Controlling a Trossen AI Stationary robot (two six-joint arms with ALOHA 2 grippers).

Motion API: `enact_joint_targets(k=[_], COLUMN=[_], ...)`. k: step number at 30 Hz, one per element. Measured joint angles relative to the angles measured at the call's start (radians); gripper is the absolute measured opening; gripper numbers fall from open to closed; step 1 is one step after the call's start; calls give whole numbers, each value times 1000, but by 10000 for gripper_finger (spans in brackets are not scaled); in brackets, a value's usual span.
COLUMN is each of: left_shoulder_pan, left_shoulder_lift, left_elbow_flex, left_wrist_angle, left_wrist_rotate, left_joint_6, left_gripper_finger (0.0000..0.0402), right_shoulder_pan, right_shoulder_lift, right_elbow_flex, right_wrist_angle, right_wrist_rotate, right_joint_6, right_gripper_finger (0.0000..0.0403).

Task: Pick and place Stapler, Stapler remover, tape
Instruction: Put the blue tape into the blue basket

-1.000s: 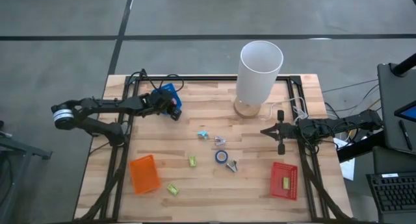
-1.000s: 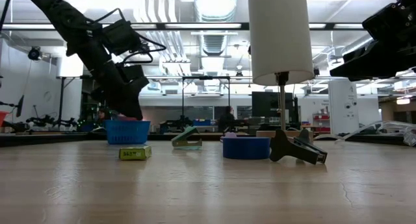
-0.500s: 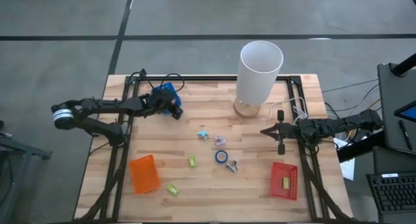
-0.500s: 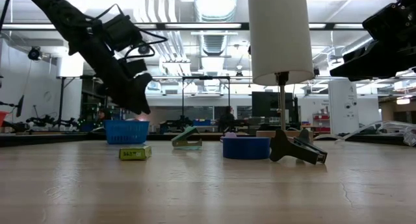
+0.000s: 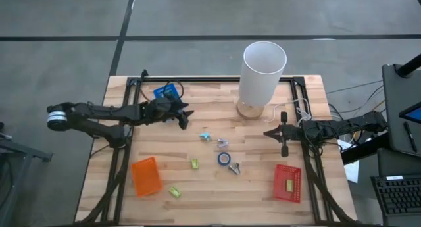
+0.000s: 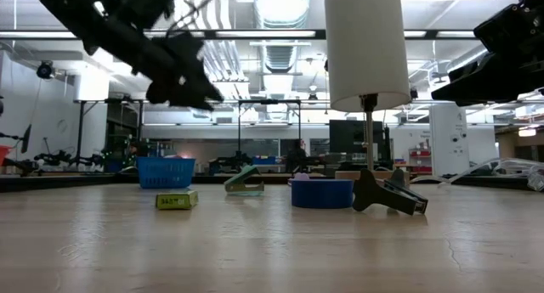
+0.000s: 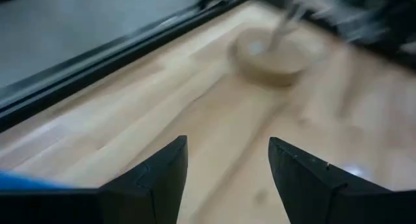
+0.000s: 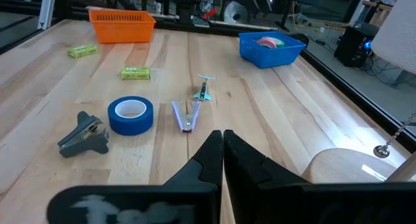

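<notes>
My left gripper hangs open and empty above the table, between the blue basket and the lamp base; the low view shows the left gripper well up. The basket holds pink and green tape rolls. A blue tape roll lies flat mid-table, with a dark stapler remover beside it. A small teal stapler and a pale lilac tool lie nearby. My right gripper waits shut at the right side, pointing left.
A tall white lamp stands at the far middle. An orange basket sits near left, and a red basket near right holds a yellow-green block. Two more yellow-green blocks lie loose. Bare wood lies between my left gripper and the stapler.
My left gripper has risen from over the blue basket and swung toward the table's right and slightly toward the near edge, tipping up from pointing down into the basket to nearly level. The basket now shows uncovered. My right arm has kept still.
</notes>
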Motion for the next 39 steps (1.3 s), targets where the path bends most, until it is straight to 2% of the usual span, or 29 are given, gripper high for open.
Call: enact_joint_targets(k=[6, 11, 16, 23, 39], left_shoulder_pan=[-170, -292, -366, -389, -391], left_shoulder_lift=[4, 37, 106, 222, 300], left_elbow_flex=[0, -2, -2, -1, 58], left_wrist_angle=[236, 354, 458, 608, 613], left_wrist_rotate=[-4, -63, -123, -140, -131], left_joint_6=[-6, 6, 45, 54, 53], left_gripper_finger=[216, 216, 216, 216, 216], right_shoulder_pan=[0, 0, 0, 0, 0], right_shoulder_lift=[0, 0, 0, 0, 0], right_elbow_flex=[0, 0, 0, 0, 0], right_wrist_angle=[0, 0, 0, 0, 0], right_wrist_rotate=[0, 0, 0, 0, 0], right_joint_6=[0, 0, 0, 0, 0], right_gripper_finger=[9, 9, 8, 9, 9])
